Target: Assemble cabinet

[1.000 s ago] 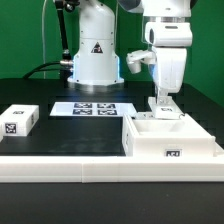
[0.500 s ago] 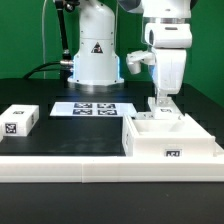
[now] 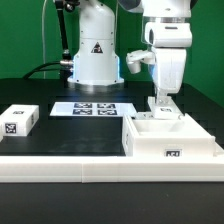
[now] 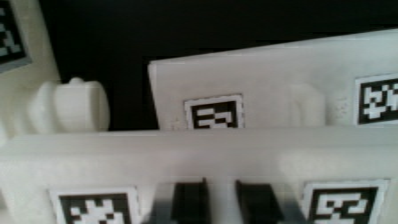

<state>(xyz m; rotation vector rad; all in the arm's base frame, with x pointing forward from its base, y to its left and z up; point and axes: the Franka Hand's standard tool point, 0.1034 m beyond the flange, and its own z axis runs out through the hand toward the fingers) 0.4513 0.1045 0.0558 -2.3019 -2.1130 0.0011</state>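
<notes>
The white cabinet box body (image 3: 150, 147) stands at the front on the exterior view's right, its open side up and a tag on its front wall. My gripper (image 3: 163, 100) points straight down at its back edge, shut on a small flat white panel (image 3: 167, 110). In the wrist view, the dark fingers (image 4: 185, 202) of my gripper (image 4: 221, 203) pinch the tagged panel (image 4: 160, 168). Beyond it lie another tagged white surface (image 4: 285, 85) and a round white knob (image 4: 68, 104). A second small white tagged part (image 3: 18, 120) lies on the exterior view's left.
The marker board (image 3: 92, 108) lies flat on the black table in front of the robot base (image 3: 95, 60). A white ledge (image 3: 60, 165) runs along the table's front edge. Cables hang behind the base on the exterior view's left.
</notes>
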